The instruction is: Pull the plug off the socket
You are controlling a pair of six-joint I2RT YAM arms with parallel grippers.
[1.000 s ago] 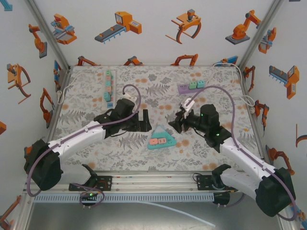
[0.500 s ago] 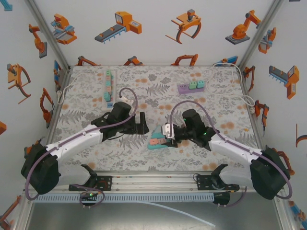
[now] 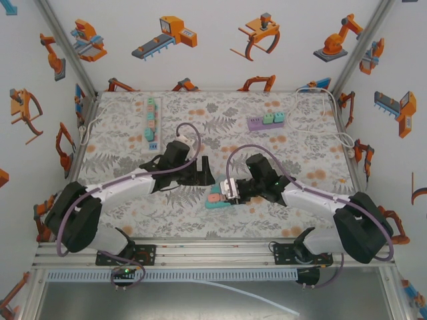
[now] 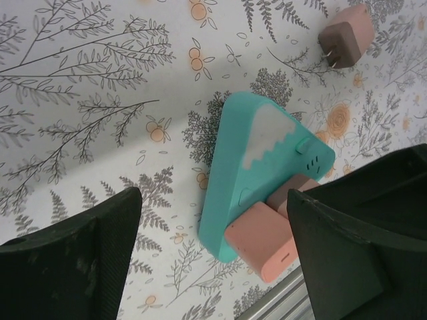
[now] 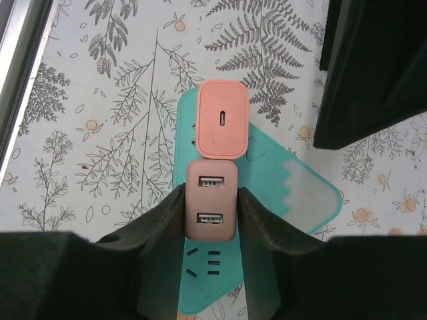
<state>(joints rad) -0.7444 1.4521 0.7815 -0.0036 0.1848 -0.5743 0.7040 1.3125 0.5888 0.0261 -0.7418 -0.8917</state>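
A teal triangular socket (image 3: 215,199) (image 4: 257,160) (image 5: 293,190) lies flat on the floral mat. Two pink plugs stand side by side in it. My right gripper (image 3: 231,192) (image 5: 211,215) is shut on the plug with two USB ports (image 5: 211,200), one finger on each of its sides. The other plug (image 5: 222,120) (image 4: 263,243) sits just beyond it, untouched. My left gripper (image 3: 203,172) (image 4: 213,223) hovers open over the socket's near corner, its fingers (image 4: 87,260) wide apart and holding nothing.
A loose pink plug (image 4: 347,35) lies on the mat beyond the socket. A purple power strip (image 3: 265,121) sits at the back right and a white one (image 3: 152,120) at the back left. White cables run along the mat's edges. The metal rail (image 5: 17,73) borders the mat.
My right arm swung left and down onto the socket and shut on the USB plug. My left gripper stayed nearly in place and its fingers narrowed a little.
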